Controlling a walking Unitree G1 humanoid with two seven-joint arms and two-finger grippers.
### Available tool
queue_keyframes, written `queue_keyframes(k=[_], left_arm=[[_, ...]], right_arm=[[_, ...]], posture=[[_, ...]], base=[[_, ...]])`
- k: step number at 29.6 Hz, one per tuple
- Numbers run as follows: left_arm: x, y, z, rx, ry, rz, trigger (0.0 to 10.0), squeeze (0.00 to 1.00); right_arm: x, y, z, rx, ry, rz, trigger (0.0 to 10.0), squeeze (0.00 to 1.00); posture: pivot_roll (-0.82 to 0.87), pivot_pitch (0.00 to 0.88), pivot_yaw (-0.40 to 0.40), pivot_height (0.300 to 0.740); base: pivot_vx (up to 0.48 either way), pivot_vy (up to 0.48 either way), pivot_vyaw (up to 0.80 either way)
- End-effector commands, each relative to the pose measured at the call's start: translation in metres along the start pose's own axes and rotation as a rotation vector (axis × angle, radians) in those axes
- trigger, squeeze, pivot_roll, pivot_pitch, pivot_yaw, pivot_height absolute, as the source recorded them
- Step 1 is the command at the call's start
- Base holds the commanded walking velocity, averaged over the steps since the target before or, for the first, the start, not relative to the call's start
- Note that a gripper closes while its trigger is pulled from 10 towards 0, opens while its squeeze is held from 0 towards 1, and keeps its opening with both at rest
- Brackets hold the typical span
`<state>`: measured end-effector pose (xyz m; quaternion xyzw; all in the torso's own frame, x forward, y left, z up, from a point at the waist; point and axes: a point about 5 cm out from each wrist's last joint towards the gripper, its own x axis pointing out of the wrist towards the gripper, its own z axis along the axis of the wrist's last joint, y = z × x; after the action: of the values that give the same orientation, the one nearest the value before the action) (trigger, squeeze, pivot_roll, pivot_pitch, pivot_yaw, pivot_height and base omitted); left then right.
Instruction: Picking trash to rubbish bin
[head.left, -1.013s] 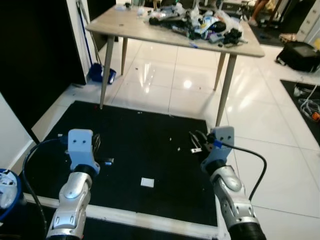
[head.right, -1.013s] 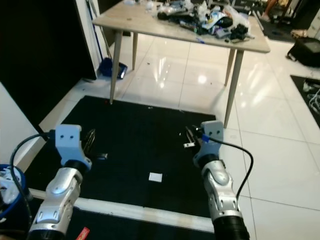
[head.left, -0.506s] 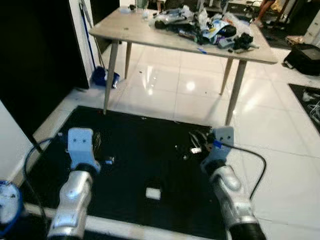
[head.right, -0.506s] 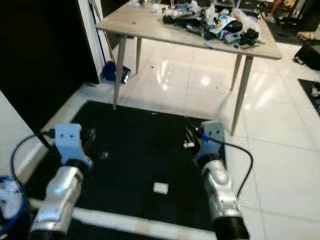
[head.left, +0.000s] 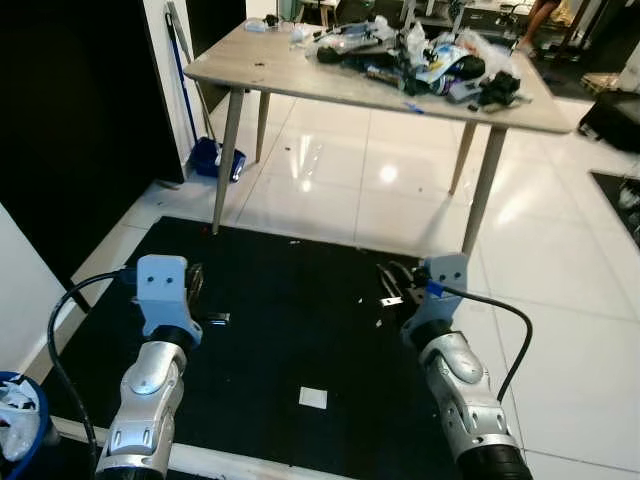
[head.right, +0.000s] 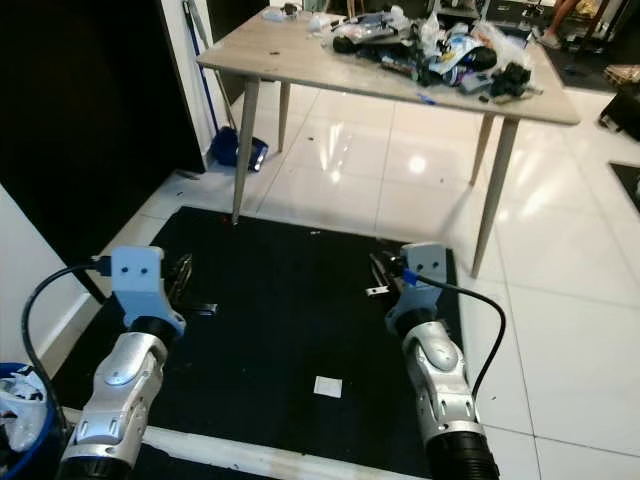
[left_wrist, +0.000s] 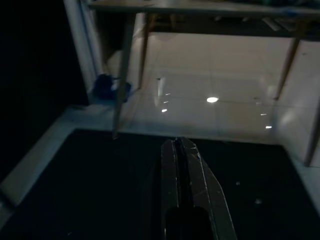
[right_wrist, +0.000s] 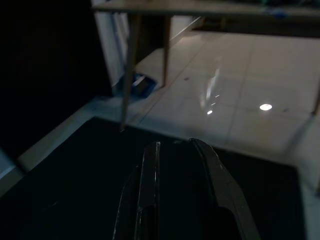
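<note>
1. The trash I saw was a small white scrap of paper (head.left: 313, 397). It lay flat on the black floor mat (head.left: 280, 280), between my two arms and near the mat's front edge.
2. I think the scrap was very light, thin and soft. It looked hard to grab because it lay so flat. I would pinch it at one edge or corner and lift gently so it does not slip or tear.
3. A few tiny white bits lay on the mat near my right gripper (head.left: 388, 280). They were too small to name.
4. My left gripper (left_wrist: 181, 150) had its two fingers pressed together with nothing in them. It hung over the mat, well apart from the scrap.
5. My right gripper had its fingers a little apart, and it held nothing too.
6. The blue rubbish bin (head.left: 20, 425) stood by my left side, just off the mat, with white stuff in it.
7. Farther off stood a wooden table (head.left: 280, 70) piled with clutter (head.left: 420, 60), and a blue dustpan (head.left: 210, 158) by its leg.
</note>
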<state>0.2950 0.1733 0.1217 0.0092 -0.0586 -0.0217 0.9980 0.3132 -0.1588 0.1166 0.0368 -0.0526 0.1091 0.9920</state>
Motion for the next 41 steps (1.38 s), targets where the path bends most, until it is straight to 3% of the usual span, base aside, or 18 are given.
queue_keyframes(k=[1, 13, 41], left_arm=[[-0.0022, 0.0043, -0.0047, 0.010, 0.023, 0.013, 10.0, 0.00], [-0.0015, 0.0048, -0.0043, 0.010, 0.023, 0.012, 10.0, 0.00], [-0.0012, 0.0053, -0.0031, 0.010, 0.021, 0.005, 10.0, 0.00]], right_arm=[[-0.0003, 0.0034, -0.0019, 0.014, 0.002, 0.008, 10.0, 0.00], [-0.0007, 0.0029, -0.0018, 0.035, 0.002, -0.002, 10.0, 0.00], [-0.0011, 0.0044, -0.0024, 0.055, 0.000, -0.008, 10.0, 0.00]], posture=[[0.00, 0.104, -0.042, 0.740], [0.01, 0.115, -0.037, 0.740], [0.01, 0.124, -0.031, 0.740]], base=[[0.274, 0.000, 0.00], [0.275, 0.000, -0.26], [0.267, 0.000, 0.00]])
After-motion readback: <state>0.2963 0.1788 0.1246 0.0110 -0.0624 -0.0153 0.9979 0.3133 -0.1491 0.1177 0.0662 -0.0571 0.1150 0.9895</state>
